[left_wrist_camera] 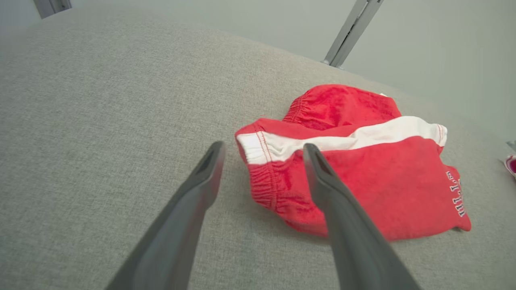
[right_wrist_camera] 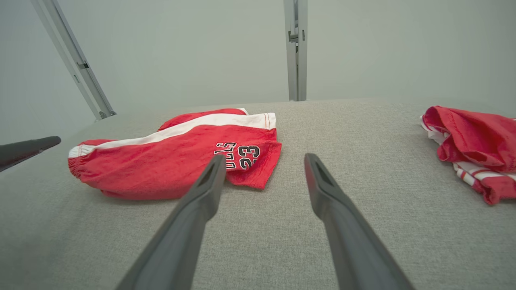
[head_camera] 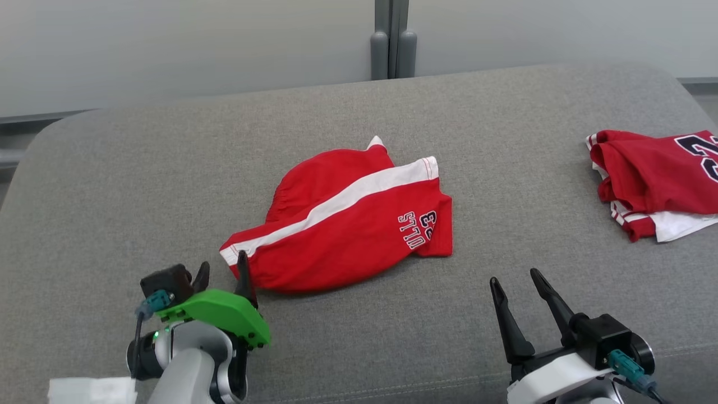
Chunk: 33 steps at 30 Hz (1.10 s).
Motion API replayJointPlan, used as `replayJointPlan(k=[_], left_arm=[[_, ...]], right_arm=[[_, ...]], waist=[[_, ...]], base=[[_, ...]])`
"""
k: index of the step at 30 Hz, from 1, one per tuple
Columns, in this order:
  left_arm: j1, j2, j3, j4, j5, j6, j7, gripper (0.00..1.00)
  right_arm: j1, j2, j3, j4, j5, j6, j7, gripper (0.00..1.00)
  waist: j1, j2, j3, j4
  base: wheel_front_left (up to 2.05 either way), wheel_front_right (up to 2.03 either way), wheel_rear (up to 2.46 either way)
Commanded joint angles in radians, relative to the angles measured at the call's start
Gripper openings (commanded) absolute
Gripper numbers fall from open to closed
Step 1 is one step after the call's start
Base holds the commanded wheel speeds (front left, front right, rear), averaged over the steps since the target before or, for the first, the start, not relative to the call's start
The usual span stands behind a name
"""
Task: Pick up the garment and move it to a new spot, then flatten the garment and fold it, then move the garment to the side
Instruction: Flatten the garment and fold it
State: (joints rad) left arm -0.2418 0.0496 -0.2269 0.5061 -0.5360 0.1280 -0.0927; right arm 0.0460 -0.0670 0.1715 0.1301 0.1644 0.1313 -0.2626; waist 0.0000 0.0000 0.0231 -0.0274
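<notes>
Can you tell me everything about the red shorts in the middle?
The shorts are red, soft-looking cloth, with a white stripe down the side, a puckered stretchy waist, and dark letters and the number 23 near one leg's hem. They lie rumpled and partly folded over, not flat, in the middle of the grey cushion, resting on it. The left claw, open, sits right by the waist end; whether it touches the cloth is hard to tell.

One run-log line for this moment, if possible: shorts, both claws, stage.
shorts: crumpled, on grey cushion | left claw: open, at shorts' edge | right claw: open, apart from shorts | stage: pickup not begun
</notes>
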Motion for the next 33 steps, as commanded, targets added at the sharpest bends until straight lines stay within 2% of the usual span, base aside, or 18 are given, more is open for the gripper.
replayJointPlan(k=[1,7,15,16,17,18,19,20,28,33], left_arm=[[-0.048,0.003,0.001,0.028,-0.012,0.019,0.023,1.0],[-0.16,0.003,0.016,0.112,-0.06,0.063,0.085,1.0],[-0.15,0.012,0.01,0.117,-0.069,0.086,0.142,1.0],[-0.147,0.013,0.009,0.112,-0.07,0.087,0.143,0.89],[-0.144,0.016,0.009,0.107,-0.07,0.089,0.145,0.49],[-0.144,0.016,0.009,0.107,-0.07,0.089,0.145,0.49],[-0.141,0.018,0.008,0.103,-0.069,0.092,0.148,0.09],[-0.138,0.019,0.005,0.097,-0.068,0.092,0.153,0.0],[-0.075,0.032,-0.022,-0.002,-0.06,0.084,0.17,0.0],[0.0,0.061,-0.054,-0.128,-0.041,0.033,0.125,0.0]], right_arm=[[-0.02,-0.009,0.004,-0.001,-0.007,-0.001,-0.003,1.0],[-0.053,-0.024,0.011,-0.003,-0.003,-0.001,-0.003,1.0],[-0.059,-0.026,0.009,0.0,-0.007,-0.001,-0.003,1.0],[-0.06,-0.026,0.009,0.0,-0.007,-0.001,-0.003,1.0],[-0.06,-0.026,0.009,0.001,-0.007,-0.001,-0.003,1.0],[-0.06,-0.026,0.009,0.001,-0.007,-0.001,-0.003,1.0],[-0.06,-0.026,0.011,0.001,-0.007,-0.001,-0.003,1.0],[-0.061,-0.026,0.013,0.002,-0.007,-0.001,-0.003,1.0],[-0.059,-0.026,0.011,0.0,-0.009,-0.001,-0.003,1.0],[-0.065,-0.023,0.007,0.004,0.004,-0.001,-0.003,1.0]], waist=[[0.0,0.0,0.041,-0.002],[0.0,0.0,0.086,-0.015],[0.0,0.0,0.097,-0.023],[0.0,0.0,0.097,-0.023],[0.0,0.0,0.097,-0.022],[0.0,0.0,0.097,-0.022],[0.0,0.0,0.096,-0.022],[0.0,0.0,0.096,-0.022],[0.0,0.0,0.088,-0.013],[0.0,0.0,0.08,0.004]], base=[[0.0,0.0,0.0],[0.0,0.0,0.0],[0.0,0.0,0.0],[0.0,0.0,0.0],[0.0,0.0,0.0],[0.0,0.0,0.0],[0.0,0.0,0.0],[0.0,0.0,0.0],[0.0,0.0,0.0],[0.0,0.0,0.0]])
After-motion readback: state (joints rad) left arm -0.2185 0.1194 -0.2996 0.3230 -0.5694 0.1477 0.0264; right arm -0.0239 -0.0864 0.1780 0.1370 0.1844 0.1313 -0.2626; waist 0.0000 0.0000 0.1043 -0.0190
